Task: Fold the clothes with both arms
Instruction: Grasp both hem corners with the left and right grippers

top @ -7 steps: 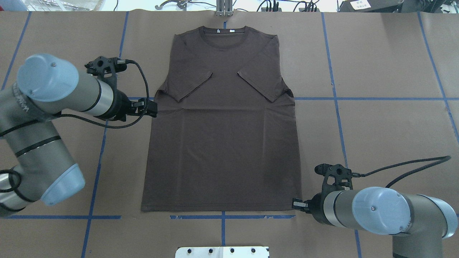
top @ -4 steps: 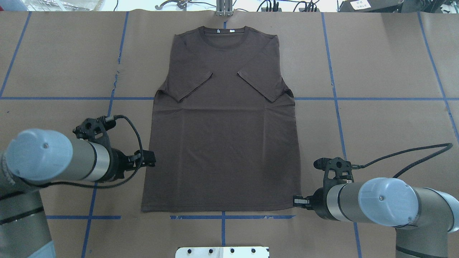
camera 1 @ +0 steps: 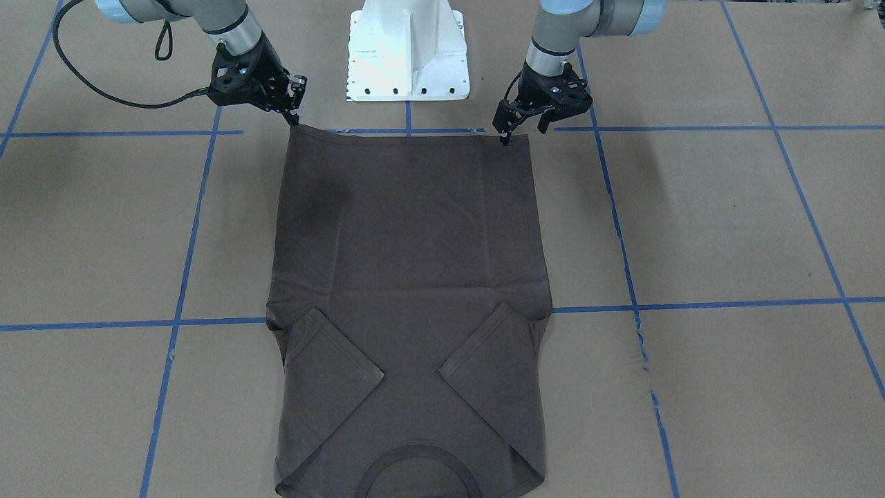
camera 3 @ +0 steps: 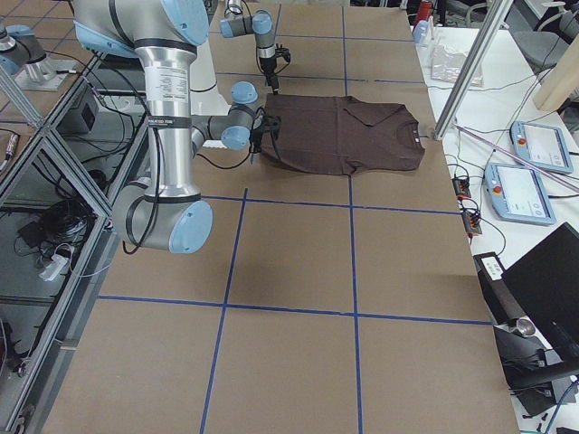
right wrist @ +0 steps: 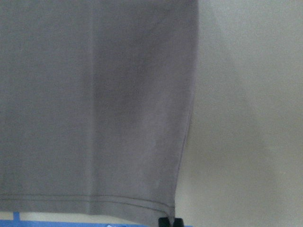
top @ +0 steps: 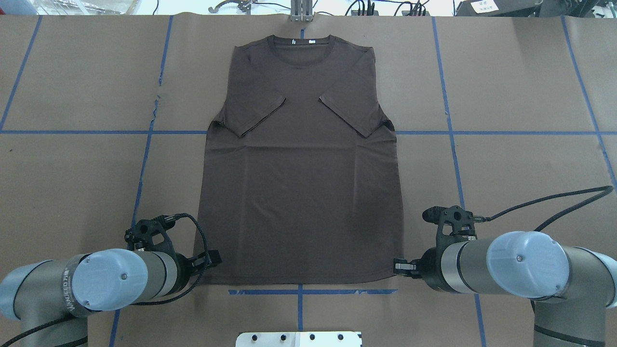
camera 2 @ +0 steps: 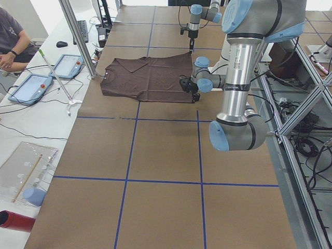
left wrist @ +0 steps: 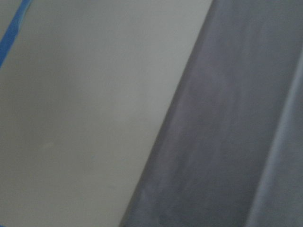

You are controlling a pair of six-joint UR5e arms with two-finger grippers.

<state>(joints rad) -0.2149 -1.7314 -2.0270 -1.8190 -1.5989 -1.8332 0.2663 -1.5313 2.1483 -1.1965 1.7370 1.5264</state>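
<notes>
Dark brown T-shirt (top: 299, 193): lies flat on the brown paper-covered table (top: 506, 193), collar away from the robot, both sleeves folded in over the chest, hem along the blue tape line (top: 313, 291) nearest the base.

Left gripper (camera 1: 522, 131): hangs at the hem's left corner, spread open; touching the cloth or just above it, cannot tell. Right gripper (top: 399, 273): sits at the hem's right corner, tips drawn nearly together in the right wrist view; the hem corner is pinched between them.

Likely trouble:
- Catching only the top layer of the thin fabric, so front and back part on the lift and the fold bags.
- Pinching the paper along with the hem, given how flat both lie, then dragging or tearing the sheet.
- One corner held and the other missed, giving a skewed lift and a diagonal crease.
- Unequal height or pace between the arms, twisting the hem and sliding the sleeves out of place.

Around:
- White pedestal base (camera 1: 408, 55), just behind the hem.
- A loop of black cable (top: 200, 236) beside the left gripper, close to the shirt's side edge and apt to brush it.
- A small tear (top: 156, 101) in the paper, apart from the shirt.
- A metal post (camera 2: 78, 39) just beyond the collar, in the way of any overshoot.
- Tablets (camera 2: 49, 75) and a seated operator (camera 2: 10, 31), off to the side.
</notes>
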